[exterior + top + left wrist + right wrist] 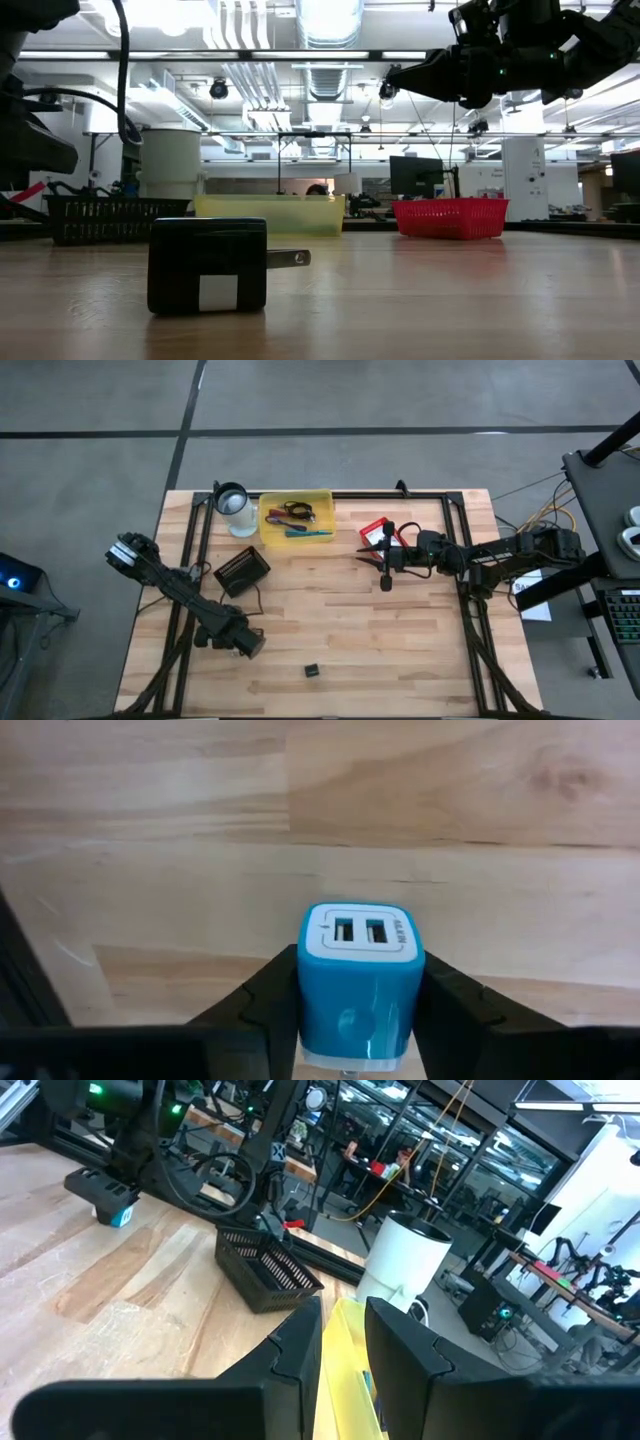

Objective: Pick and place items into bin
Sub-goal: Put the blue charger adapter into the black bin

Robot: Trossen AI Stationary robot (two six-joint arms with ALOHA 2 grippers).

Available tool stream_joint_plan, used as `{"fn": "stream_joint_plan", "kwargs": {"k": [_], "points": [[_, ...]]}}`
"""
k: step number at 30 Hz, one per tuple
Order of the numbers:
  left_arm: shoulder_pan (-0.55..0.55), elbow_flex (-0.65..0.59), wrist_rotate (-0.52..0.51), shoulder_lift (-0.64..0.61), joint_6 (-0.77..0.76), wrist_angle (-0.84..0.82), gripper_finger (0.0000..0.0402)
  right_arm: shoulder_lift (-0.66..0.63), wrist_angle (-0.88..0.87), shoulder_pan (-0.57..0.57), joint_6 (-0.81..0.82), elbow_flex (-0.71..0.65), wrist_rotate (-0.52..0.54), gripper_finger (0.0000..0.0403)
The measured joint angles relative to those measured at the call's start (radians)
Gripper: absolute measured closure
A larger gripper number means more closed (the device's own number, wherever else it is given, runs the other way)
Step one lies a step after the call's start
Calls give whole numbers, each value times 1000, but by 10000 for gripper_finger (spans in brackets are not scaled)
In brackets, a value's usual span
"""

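Blue-white charger block (360,985) is pinched between the left gripper's (360,992) fingers (262,1005), one pressed on each side. Its white face with two slots side by side is turned to the left wrist camera, and its long axis runs back between the fingers. Its lower end is cut off by the picture's edge.

From overhead, the left gripper (246,644) sits well apart from the yellow bin (268,538), toward the worktop's (400,650) near edge. The block is hidden under the arm there. The right wrist view catches it as a blue speck (120,1217), low over the wood.

Small black cube (312,671) lies on the worktop, farther from the bin than the left gripper is. Only the low view shows detail: a pale patch on the cube's (207,265) face and a metal prong pointing sideways, level with the wood.

The bin holds a teal pen (308,533) lying roughly along the bin's long side, and a black coiled cable (298,512). The other contents are too small to sort out.

Right gripper (372,556) hangs beside the bin, at the red basket (372,528). In its own view the fingers (300,1350) stand slightly spread with nothing between them, and the bin's rim (345,1330) shows through the gap.

A black basket (242,571) and a white cup (237,510) are near the bin's other end.
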Motion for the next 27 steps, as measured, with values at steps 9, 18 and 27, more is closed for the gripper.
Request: {"fn": "stream_joint_plan", "kwargs": {"k": [9,18,27], "points": [[72,24,-123,-21,154,143,270,0,0,0,0,0,0,335],[220,44,-338,-83,490,157,270,0,-10,0,11,0,0,335],[441,80,-384,-204,837,-19,270,0,-14,1,11,0,0,335]]}}
